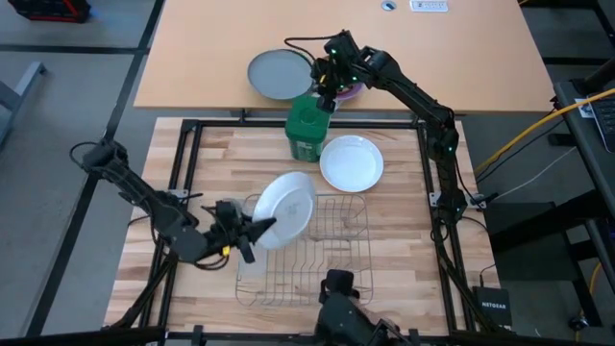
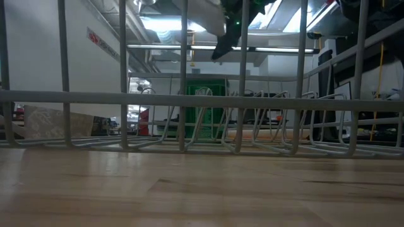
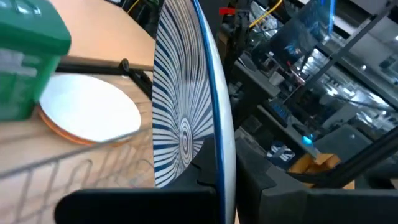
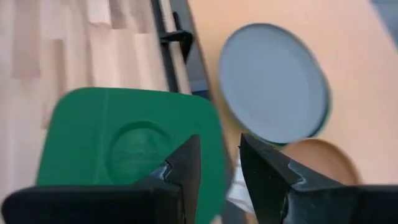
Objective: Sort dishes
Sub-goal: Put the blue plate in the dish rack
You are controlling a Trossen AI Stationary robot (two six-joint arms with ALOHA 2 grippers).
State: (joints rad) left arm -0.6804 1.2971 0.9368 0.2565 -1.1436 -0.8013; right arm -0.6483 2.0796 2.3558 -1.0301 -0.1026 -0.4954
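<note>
Our left gripper (image 1: pixel 252 231) is pinched tight on the rim of the blue-and-white striped plate (image 1: pixel 284 210), which we hold tilted on edge over the wire dish rack (image 1: pixel 336 271), a pose that suits slotting it upright between the tines. The rack looks empty so far; nothing stands in it in the low view. Our right gripper (image 1: pixel 326 99) hovers at the far edge above the green container (image 1: pixel 307 125), fingers a little apart and holding nothing we can make out. The white plate (image 1: pixel 351 161) lies flat beside that container, apparently stacked on an orange one, whose rim peeks out beneath it in the left wrist view. The grey plate (image 1: pixel 280 74) rests on the far table.
</note>
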